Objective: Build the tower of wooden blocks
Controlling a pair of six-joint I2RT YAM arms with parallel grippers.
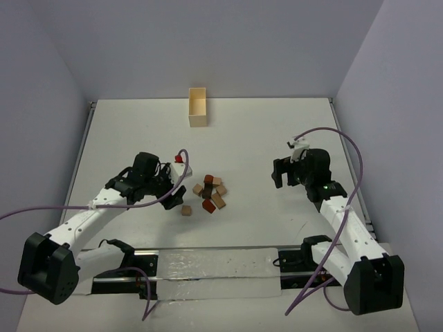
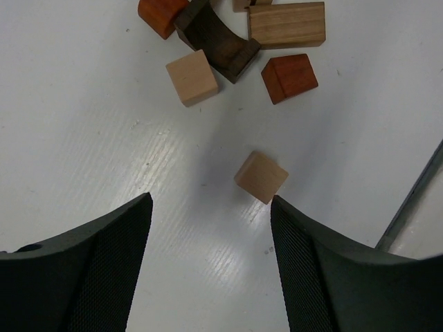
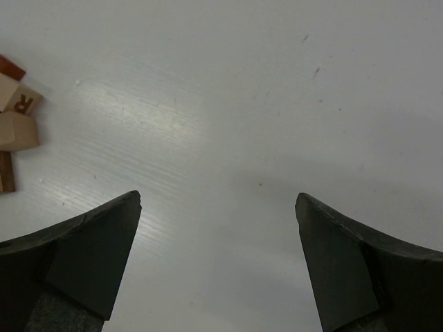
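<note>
The wood blocks [image 1: 210, 193] lie in a loose pile at the table's middle, tan and reddish-brown. One tan cube [image 1: 186, 209] lies apart at the pile's near left. My left gripper [image 1: 177, 195] is open and empty just left of the pile. In the left wrist view my left gripper [image 2: 210, 202] has that lone tan cube [image 2: 261, 177] just beyond its right fingertip. Farther off are another tan cube [image 2: 192, 77], a red-brown wedge [image 2: 289, 77] and a dark arch piece [image 2: 218, 41]. My right gripper [image 1: 277, 174] is open and empty right of the pile, over bare table [image 3: 218, 198].
A pale wooden box [image 1: 198, 106] stands at the table's far edge. A metal rail [image 1: 208, 257] runs along the near edge; it also shows in the left wrist view [image 2: 415, 200]. Some pile blocks [image 3: 14, 128] show at the right wrist view's left edge.
</note>
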